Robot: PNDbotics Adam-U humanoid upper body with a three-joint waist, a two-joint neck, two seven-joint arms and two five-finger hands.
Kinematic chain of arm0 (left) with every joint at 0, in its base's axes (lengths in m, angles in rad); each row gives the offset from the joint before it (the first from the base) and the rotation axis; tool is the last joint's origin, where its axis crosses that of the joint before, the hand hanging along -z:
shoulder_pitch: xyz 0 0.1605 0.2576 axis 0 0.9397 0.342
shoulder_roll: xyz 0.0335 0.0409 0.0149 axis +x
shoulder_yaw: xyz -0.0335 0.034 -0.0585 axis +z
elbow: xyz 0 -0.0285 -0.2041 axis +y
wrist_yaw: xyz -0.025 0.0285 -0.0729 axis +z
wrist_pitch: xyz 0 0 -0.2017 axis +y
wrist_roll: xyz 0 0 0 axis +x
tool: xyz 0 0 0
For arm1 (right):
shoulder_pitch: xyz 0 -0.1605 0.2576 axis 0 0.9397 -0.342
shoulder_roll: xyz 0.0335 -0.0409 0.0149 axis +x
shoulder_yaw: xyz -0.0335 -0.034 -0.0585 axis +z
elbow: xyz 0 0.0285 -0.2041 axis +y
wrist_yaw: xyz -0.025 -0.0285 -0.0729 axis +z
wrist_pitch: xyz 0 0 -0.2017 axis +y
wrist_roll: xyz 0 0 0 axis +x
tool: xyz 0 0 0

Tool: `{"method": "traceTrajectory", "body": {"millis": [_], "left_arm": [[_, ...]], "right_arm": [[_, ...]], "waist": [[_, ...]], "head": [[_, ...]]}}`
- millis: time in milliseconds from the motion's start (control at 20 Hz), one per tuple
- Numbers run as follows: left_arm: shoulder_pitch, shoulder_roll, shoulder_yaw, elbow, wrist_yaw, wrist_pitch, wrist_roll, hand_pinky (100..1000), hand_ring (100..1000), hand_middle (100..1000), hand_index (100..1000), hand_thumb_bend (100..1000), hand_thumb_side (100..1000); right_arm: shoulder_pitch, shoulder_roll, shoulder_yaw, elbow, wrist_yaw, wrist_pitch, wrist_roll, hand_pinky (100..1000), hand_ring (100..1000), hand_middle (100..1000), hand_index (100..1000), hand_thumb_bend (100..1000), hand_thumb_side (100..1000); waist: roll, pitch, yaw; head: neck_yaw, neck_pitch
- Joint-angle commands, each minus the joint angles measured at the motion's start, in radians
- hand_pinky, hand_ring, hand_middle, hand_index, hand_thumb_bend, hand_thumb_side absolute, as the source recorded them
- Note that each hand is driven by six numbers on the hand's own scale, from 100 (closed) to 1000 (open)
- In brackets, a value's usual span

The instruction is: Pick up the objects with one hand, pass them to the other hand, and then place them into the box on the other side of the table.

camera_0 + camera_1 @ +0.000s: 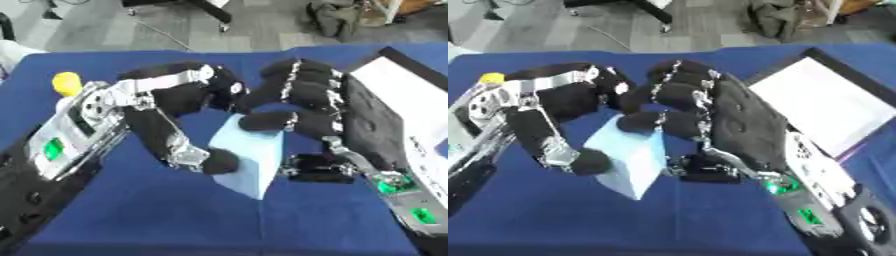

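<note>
Mid-handover above the blue tabletop [131, 220]: a light blue block [254, 160] hangs between the two hands, just in front of the robot. The left hand [171, 107] has its thumb curled against the block's near left face and its fingers bent over the top, so it has hold of the block. The right hand [737, 120] curls its fingers round the block's upper right edge, with the lowest finger lying across the top face; it looks to be gripping too, though contact on the hidden side cannot be confirmed.

The block looks like a foam or sponge brick: probably very light, soft enough to dent under a fingertip, with a matte surface unlikely to slip. It seems in no way fragile. The broad flat faces are the sensible places to take hold, thumb on one and fingers opposite.

The white box [820, 107] lies at the right side of the tabletop, well apart from the block. A small yellow thing [66, 83] sits far left. No brand, label or readable writing shows anywhere
</note>
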Motion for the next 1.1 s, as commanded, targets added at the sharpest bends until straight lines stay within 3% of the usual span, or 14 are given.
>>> {"method": "traceTrajectory", "body": {"millis": [50,150,650,1100], "left_arm": [[-0.006,0.014,0.002,0.011,-0.01,-0.01,-0.017,761,573,522,548,100,280],[-0.005,0.013,0.004,0.014,-0.002,-0.021,-0.031,776,610,579,611,100,287],[-0.004,0.016,0.009,0.004,0.059,-0.084,-0.125,827,731,747,767,100,533],[-0.004,0.021,0.013,-0.003,0.071,-0.092,-0.147,845,769,791,794,100,568]], "right_arm": [[-0.015,-0.006,-0.011,-0.022,-0.023,-0.005,-0.007,693,615,655,381,183,100],[-0.015,-0.007,-0.01,-0.022,-0.024,-0.006,-0.003,693,617,656,375,193,100],[-0.007,-0.01,-0.012,-0.022,-0.015,-0.003,0.012,694,618,656,368,207,100],[0.021,-0.019,-0.025,-0.01,0.011,0.015,0.014,693,617,658,366,197,100]], "waist": [[-0.001,-0.012,-0.001],[-0.001,-0.011,-0.002],[0.0,-0.011,-0.003],[0.002,-0.011,-0.006]], "head": [[0.001,-0.002],[0.001,-0.002],[0.002,-0.002],[-0.004,-0.002]]}}
